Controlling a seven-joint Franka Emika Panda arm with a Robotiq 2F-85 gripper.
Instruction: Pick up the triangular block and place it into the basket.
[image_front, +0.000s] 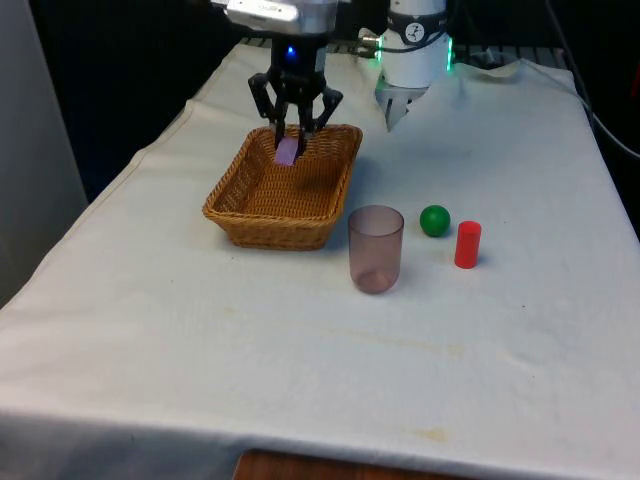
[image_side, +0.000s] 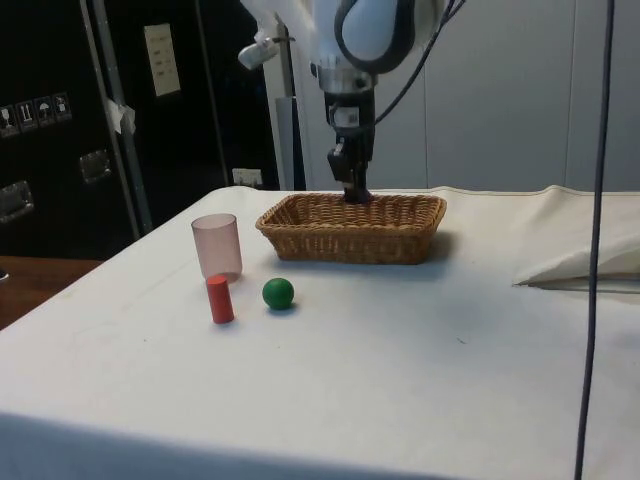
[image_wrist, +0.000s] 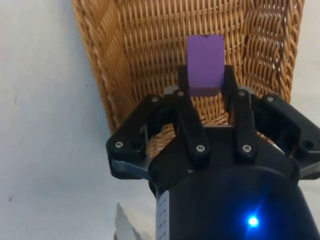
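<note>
Over the woven wicker basket (image_front: 285, 195), the black two-finger gripper (image_front: 291, 140) hangs at the far end, nearest the robot. Fingers (image_wrist: 186, 85) clenched on the purple triangular block (image_wrist: 205, 65), one on each side. Block sticks out past the fingertips, pointed down at the basket floor. From the side view the gripper (image_side: 352, 190) tip is dipped just below the rim of the basket (image_side: 350, 228); block itself mostly hidden by the fingers there. The block hangs clear of the basket bottom. Front view shows the block (image_front: 287, 150) as a pale purple piece inside the basket outline, close to the far wall.

Other stuff on the white tablecloth (image_front: 300, 350): translucent pinkish plastic cup (image_front: 376, 248) upright, just beside the basket's near corner on the front view's right. Small green ball (image_front: 434, 220) further to the front view's right, and a short red cylinder (image_front: 467, 244) standing upright next to it, apart but close. Same trio in the side view: cup (image_side: 217, 245), cylinder (image_side: 219, 298), ball (image_side: 278, 293), all outside the basket.
</note>
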